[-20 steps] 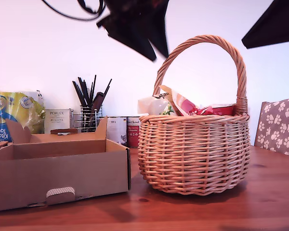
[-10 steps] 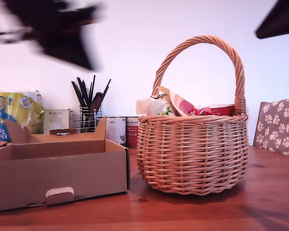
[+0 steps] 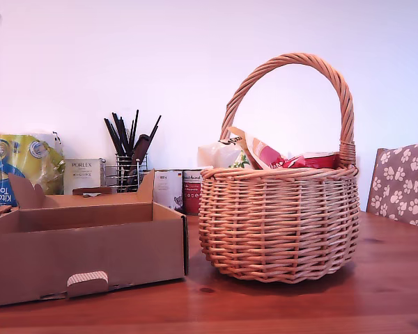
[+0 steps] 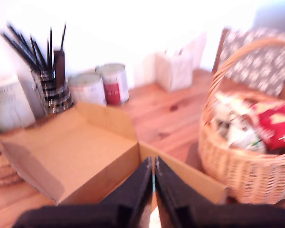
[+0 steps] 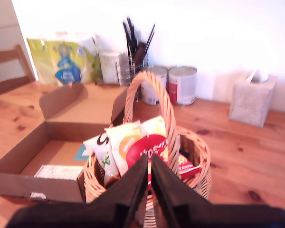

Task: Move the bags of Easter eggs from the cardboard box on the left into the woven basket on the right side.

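Bags of Easter eggs [image 5: 133, 147] fill woven basket [image 3: 279, 223]; cardboard box [image 5: 47, 142] apparently holds paper; both grippers' jaws pressed together.

- This is looking like a home, most likely a kitchen or dining corner, with everything sitting on a warm, knotty pine counter [image 3: 376, 278] against a plain white wall [image 3: 195, 62].
- A chair [image 3: 403, 182] with paw-print upholstery is standing at the exterior view's right edge.
- A wire utensil holder [image 3: 129, 170] is bristling with dark kitchen tools, and two food tins [image 5: 175, 84] are standing beside it.
- A yellow-and-blue kitchen towel pack [image 3: 17, 170] is leaning at the wall, next to a small grey "Porlex" carton [image 3: 83, 174].
- A tissue box [image 5: 252, 99] is resting further along the counter.
- A wicker basket [image 3: 279, 223] of sweet packets is adding to the household feel.
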Action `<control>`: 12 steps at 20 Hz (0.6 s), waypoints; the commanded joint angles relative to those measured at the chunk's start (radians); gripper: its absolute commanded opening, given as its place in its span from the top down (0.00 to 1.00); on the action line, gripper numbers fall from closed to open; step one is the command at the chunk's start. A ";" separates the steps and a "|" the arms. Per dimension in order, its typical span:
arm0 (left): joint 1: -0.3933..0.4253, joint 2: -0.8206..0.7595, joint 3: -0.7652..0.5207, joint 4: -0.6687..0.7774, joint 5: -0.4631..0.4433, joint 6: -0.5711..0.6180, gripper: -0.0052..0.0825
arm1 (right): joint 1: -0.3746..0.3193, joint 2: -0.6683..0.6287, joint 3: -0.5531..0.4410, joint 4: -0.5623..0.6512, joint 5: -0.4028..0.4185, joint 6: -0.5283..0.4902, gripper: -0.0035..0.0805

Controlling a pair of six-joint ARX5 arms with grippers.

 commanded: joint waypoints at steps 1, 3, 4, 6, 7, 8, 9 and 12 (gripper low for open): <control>0.000 -0.019 -0.013 -0.003 -0.010 -0.008 0.97 | -0.001 0.004 0.006 0.000 0.004 0.001 0.97; -0.001 -0.035 -0.012 -0.013 -0.012 0.000 0.97 | -0.001 0.004 0.006 -0.003 0.003 0.000 0.97; -0.001 -0.035 -0.012 -0.031 -0.011 0.000 0.97 | -0.001 0.005 0.006 -0.010 0.003 0.000 0.97; -0.001 -0.032 -0.012 -0.064 -0.011 0.000 0.97 | -0.001 0.004 0.006 -0.040 0.003 0.000 0.97; -0.001 -0.032 -0.012 -0.082 -0.011 0.000 0.96 | -0.001 0.004 0.007 -0.061 0.004 0.000 0.97; -0.001 -0.032 -0.012 -0.100 -0.011 0.000 0.97 | -0.001 0.005 0.007 -0.080 0.004 0.000 0.97; -0.001 -0.032 -0.012 -0.115 -0.011 0.000 0.97 | -0.001 0.005 0.007 -0.101 0.003 0.000 0.97; 0.000 -0.032 -0.012 -0.154 -0.011 0.000 0.97 | -0.001 0.005 0.007 -0.166 0.003 0.000 0.97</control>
